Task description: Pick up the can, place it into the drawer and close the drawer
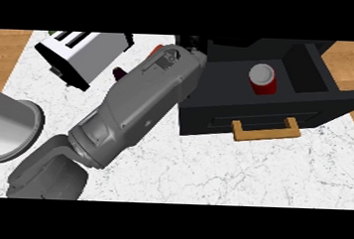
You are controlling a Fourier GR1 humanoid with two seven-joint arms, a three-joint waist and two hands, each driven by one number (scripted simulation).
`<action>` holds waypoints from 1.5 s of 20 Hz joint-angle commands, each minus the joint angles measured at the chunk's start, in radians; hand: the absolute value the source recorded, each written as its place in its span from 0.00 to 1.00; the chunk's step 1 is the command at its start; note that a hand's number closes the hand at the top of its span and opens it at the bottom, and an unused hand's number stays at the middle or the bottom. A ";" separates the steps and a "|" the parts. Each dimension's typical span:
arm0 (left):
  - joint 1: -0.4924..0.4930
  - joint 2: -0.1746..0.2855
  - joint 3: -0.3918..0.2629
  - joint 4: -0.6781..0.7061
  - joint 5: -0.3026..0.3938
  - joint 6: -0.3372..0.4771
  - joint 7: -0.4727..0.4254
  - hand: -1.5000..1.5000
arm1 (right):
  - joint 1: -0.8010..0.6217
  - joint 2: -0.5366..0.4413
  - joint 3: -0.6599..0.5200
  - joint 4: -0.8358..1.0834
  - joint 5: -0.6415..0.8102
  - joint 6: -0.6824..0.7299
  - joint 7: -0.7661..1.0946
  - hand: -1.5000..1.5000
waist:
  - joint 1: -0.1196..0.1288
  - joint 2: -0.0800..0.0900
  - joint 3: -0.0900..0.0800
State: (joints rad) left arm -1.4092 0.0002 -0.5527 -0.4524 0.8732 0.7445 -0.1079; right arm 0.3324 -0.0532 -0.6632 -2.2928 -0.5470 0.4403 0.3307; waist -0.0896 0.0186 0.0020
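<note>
Red can point(263, 80) stands upright inside the open drawer point(209, 117). Left hand point(188, 42) is at the drawer's far-left corner; clenched or released, cannot tell.

A white marble counter top point(229, 178) with thin grey veins fills most of the view. Beyond its far corners, warm brown wood planking point(8, 48) shows at the upper left and again at the upper right; whether it is floor or another surface cannot be told. A white and silver toaster point(83, 53) sits askew near the far left, its slots showing. A grey round metal vessel point(7, 130) is cut off by the left edge
</note>
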 commanded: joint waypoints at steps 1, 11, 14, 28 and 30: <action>0.015 0.000 -0.027 0.006 0.035 0.005 -0.012 0.00 | -0.007 -0.005 0.000 -0.027 0.005 -0.027 0.033 0.00 | 0.007 -0.001 -0.001; 0.027 0.000 -0.061 -0.012 0.120 0.068 -0.097 0.00 | -0.065 -0.036 -0.015 -0.073 0.054 -0.019 -0.020 0.00 | -0.019 0.004 0.000; 0.007 0.000 -0.054 -0.045 0.132 0.067 -0.097 0.00 | -0.072 -0.062 -0.046 -0.067 0.209 0.064 -0.153 0.00 | 0.004 -0.002 0.000; -0.040 0.000 -0.045 -0.030 0.169 0.033 -0.158 0.00 | -0.284 -0.077 0.244 -0.055 0.737 0.049 -0.248 0.00 | 0.073 -0.003 -0.001; -0.017 0.000 -0.034 -0.035 0.181 0.032 -0.182 0.00 | -0.270 -0.018 0.352 -0.089 0.874 0.026 -0.280 0.00 | 0.072 -0.003 -0.001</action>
State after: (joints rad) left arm -1.4305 0.0001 -0.5941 -0.4850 1.0433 0.7856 -0.2839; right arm 0.0904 -0.0974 -0.4245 -2.3879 0.1332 0.4852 0.0917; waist -0.0297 0.0172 0.0008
